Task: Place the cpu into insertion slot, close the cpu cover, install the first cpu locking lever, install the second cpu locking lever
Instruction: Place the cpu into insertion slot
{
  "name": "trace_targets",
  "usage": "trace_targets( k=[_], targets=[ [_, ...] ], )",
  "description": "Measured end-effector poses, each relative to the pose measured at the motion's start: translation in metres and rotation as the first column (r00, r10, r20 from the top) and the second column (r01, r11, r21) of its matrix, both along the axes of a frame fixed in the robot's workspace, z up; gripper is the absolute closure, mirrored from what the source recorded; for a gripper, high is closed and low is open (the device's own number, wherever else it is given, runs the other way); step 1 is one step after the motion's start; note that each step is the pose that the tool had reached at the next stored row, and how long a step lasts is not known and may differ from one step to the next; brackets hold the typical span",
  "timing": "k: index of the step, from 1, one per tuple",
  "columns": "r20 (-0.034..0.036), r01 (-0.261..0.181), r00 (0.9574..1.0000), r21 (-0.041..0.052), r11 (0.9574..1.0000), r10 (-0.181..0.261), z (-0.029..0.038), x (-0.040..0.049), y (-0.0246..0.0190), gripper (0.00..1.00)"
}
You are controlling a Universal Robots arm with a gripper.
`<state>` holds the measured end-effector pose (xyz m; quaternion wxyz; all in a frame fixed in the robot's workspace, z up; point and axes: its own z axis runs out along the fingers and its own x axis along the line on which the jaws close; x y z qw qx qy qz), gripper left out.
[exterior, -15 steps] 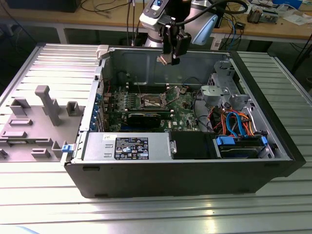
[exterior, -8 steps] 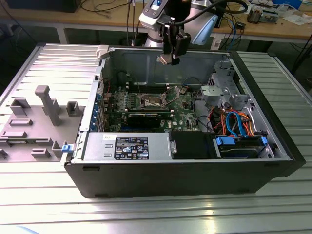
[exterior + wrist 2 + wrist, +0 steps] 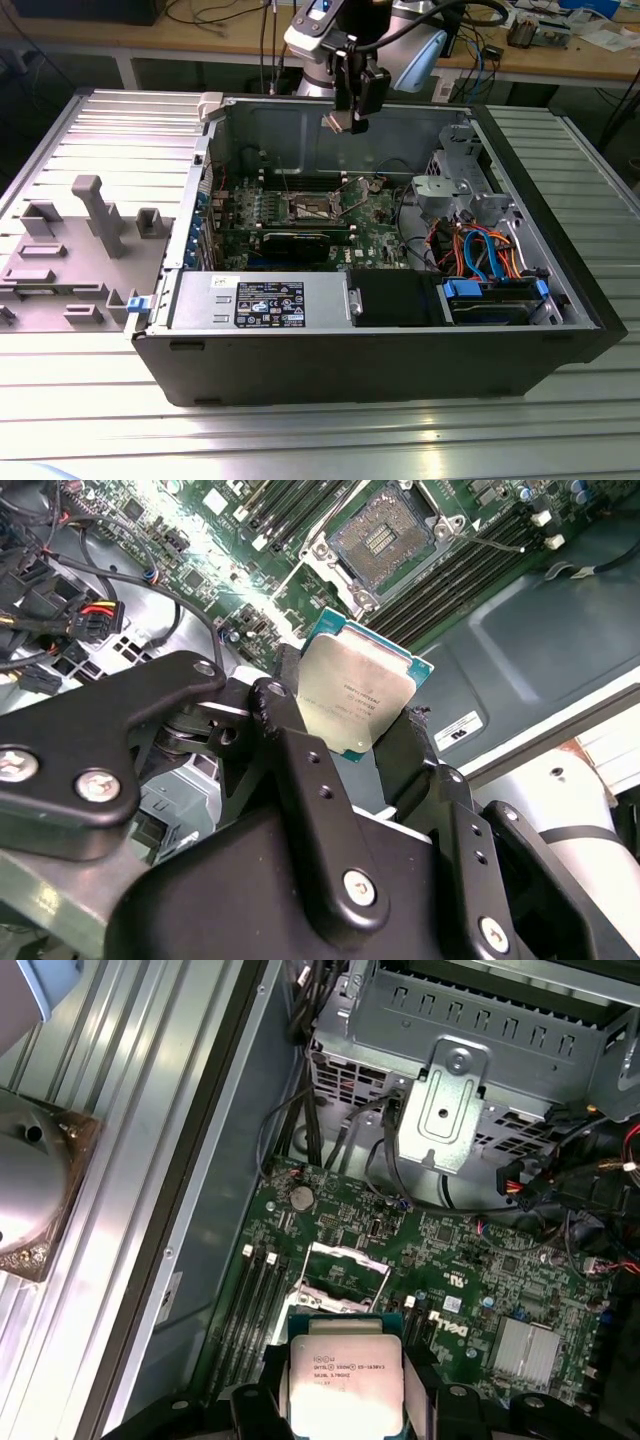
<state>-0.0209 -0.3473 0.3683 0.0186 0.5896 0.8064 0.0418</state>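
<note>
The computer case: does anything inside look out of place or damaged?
Only the cpu: it hangs clamped in the end effector above the motherboard, leaving the insertion slot bare. No damage shows.

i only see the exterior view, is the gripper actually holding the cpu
observer: yes. In both wrist views the gripper is shut on the cpu, clamping it by two opposite edges.
operator: which face is showing
observer: in the second wrist view its silvery metal top faces the camera, and a green edge shows around it.
operator: is the slot free
observer: in the second wrist view the insertion slot has its dark contact grid bare, with no chip seated in it.
</note>
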Motion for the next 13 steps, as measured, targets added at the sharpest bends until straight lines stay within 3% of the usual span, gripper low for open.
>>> trace_targets(
  k=[13],
  targets=[
    [-0.0020,0.075,0.9972,-0.0003,0.9972,-0.075,-0.0021,0.0000,0.0000,0.46]
  ],
)
